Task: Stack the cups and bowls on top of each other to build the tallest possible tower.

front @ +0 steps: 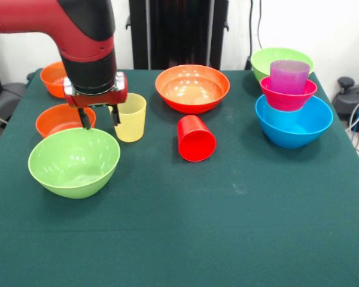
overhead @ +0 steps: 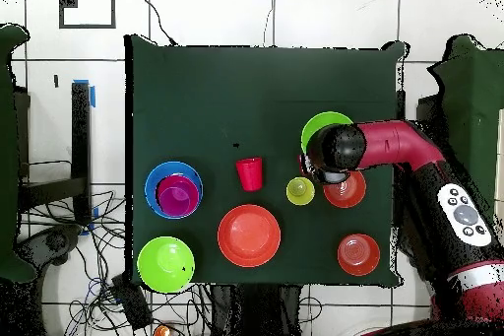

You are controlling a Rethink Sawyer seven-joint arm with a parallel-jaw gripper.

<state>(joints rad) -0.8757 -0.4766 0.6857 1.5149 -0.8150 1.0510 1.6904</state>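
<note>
Red-and-black arm's gripper (front: pixel 99 121) hangs with fingers spread, nothing between them, over the far rim of a large lime green plastic bowl (front: pixel 74 161) at the table's (front: pixel 185 233) 9 o'clock in the front view. Crowding it: a yellow plastic tumbler (front: pixel 130 117), upright, just beside at 2 o'clock, and a small orange bowl (front: pixel 60 119) just behind (second small orange bowl (front: pixel 52 78) farther back). Red tumbler (front: pixel 195 139) lies tipped, mouth toward the camera. Wide orange bowl (front: pixel 192 88) at 12. Stack at 3: purple tumbler (front: pixel 289 76) in magenta bowl (front: pixel 288 95) in blue bowl (front: pixel 294 122). Second lime green bowl (front: pixel 266 60) behind. Count: three tumblers, seven bowls.
</note>
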